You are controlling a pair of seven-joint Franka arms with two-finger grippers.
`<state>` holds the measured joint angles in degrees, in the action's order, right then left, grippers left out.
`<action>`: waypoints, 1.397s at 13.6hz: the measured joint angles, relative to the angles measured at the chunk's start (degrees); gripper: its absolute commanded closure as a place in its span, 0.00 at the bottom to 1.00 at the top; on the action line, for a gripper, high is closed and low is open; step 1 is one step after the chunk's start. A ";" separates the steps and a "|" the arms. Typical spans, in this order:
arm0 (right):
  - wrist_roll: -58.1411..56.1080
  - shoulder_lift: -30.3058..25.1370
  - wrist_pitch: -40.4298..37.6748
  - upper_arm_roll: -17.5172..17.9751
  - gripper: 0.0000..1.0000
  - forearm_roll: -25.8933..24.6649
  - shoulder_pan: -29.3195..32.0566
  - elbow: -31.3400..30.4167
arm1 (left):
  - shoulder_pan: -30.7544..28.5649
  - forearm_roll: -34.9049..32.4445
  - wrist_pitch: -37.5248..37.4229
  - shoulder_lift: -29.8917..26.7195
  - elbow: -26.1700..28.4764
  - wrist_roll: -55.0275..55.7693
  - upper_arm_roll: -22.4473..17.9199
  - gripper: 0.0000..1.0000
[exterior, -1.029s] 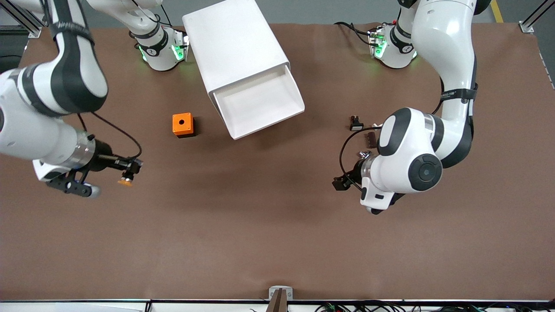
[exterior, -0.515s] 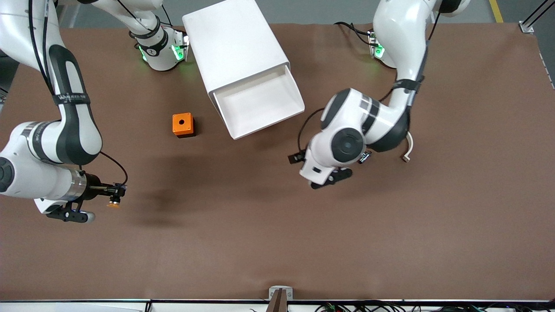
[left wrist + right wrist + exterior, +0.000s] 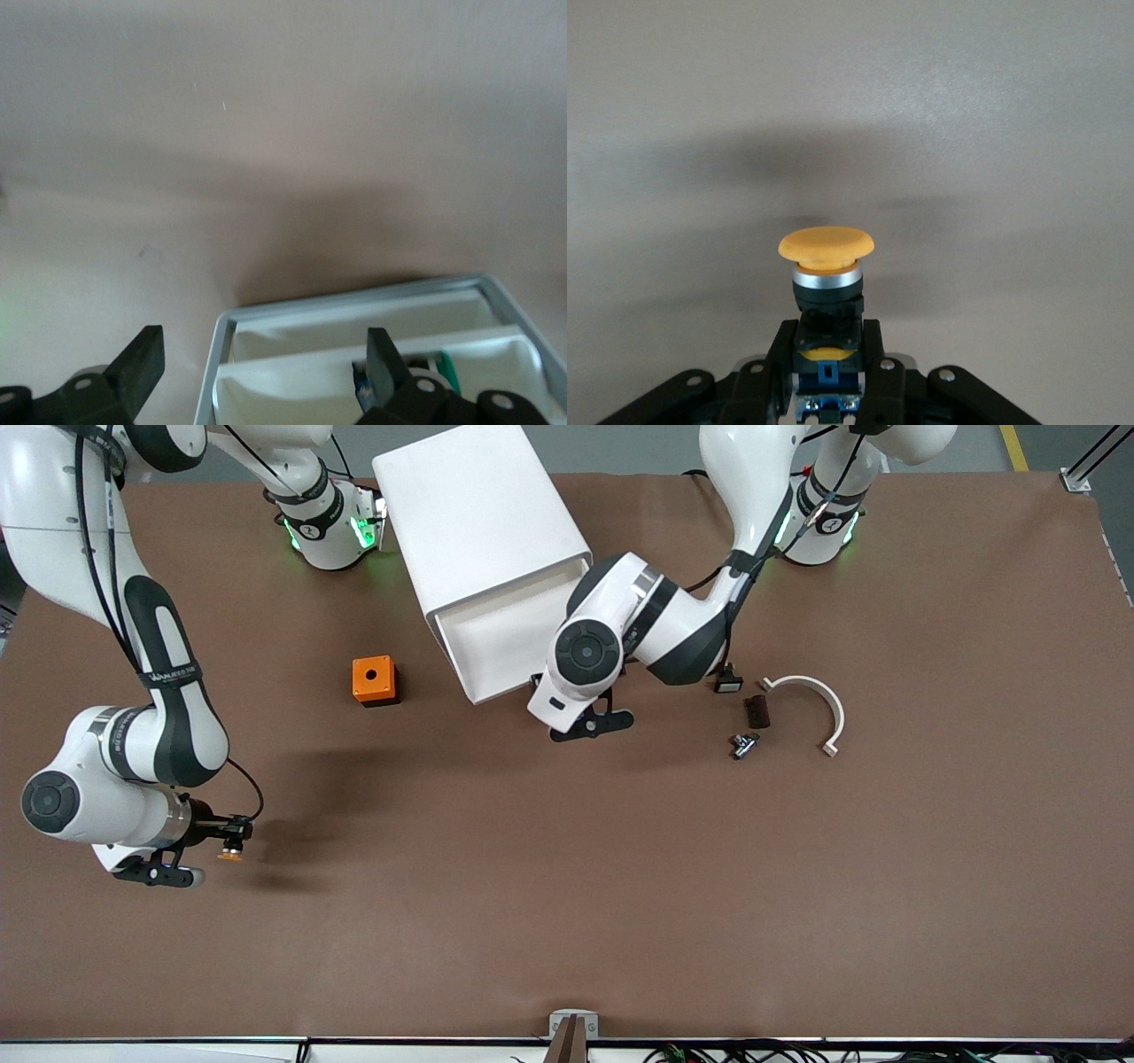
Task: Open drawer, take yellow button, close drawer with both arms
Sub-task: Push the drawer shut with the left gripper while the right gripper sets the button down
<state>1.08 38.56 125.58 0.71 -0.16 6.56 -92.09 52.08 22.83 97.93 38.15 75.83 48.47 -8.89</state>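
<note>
Item: drawer (image 3: 523, 633), pulled out. I see left gripper (image 3: 261, 367) spread wide at its front edge. Right gripper (image 3: 232, 834) pinches button (image 3: 826, 252) over table (image 3: 567, 886), well apart from drawer.

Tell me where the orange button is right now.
The button is clamped in the right gripper, above bare table at the right arm's end.
</note>
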 measured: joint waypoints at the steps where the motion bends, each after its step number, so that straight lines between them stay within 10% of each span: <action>1: -0.99 0.95 1.01 -0.01 0.97 0.00 0.53 -0.07 | 0.00 0.00 -0.01 -0.67 0.80 0.71 1.05 0.00; 8: -2.54 2.70 1.70 0.10 0.39 0.00 1.44 -0.09 | 0.16 -0.12 -0.13 -2.22 3.49 5.79 8.12 0.00; 10: -2.54 2.79 1.64 0.15 0.02 0.00 1.43 -0.10 | 0.17 -0.12 -0.13 -2.23 3.70 5.98 9.12 0.00; 19: -2.57 -8.50 -9.08 1.10 0.00 0.00 0.80 2.93 | 0.12 -0.52 -0.69 -2.32 3.93 7.63 10.22 0.00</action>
<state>-1.48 30.06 116.50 1.81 -0.15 7.36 -89.15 52.19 22.30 97.24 35.83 79.76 56.10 1.33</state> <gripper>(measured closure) 0.000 0.000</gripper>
